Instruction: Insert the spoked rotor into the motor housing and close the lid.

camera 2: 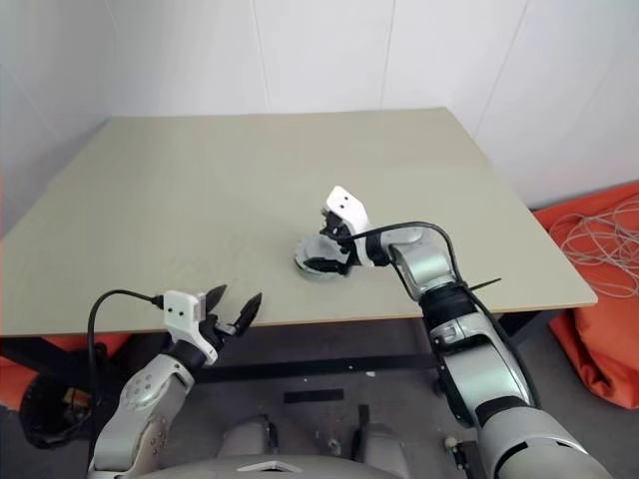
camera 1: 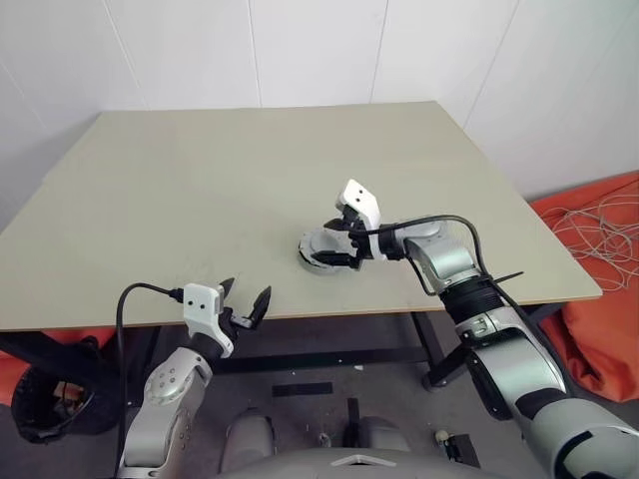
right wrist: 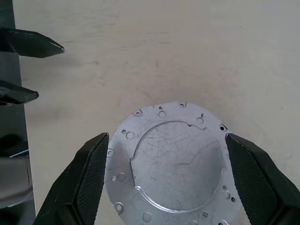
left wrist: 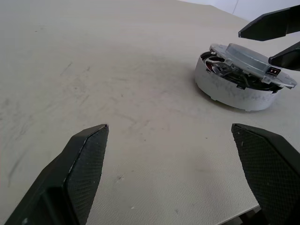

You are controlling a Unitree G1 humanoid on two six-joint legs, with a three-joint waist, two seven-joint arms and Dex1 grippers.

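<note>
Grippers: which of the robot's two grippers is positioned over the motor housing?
The right gripper, open above the lid on the motor housing. The left gripper, also open, sits at the table's near edge.

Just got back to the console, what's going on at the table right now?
The right gripper hovers open over the motor housing near the table's front edge, fingers either side of the lid and gripping nothing. The lid lies on the housing but looks tilted, with a gap on one side, so probably not fully seated. The left gripper waits open at the front edge, empty.
</note>
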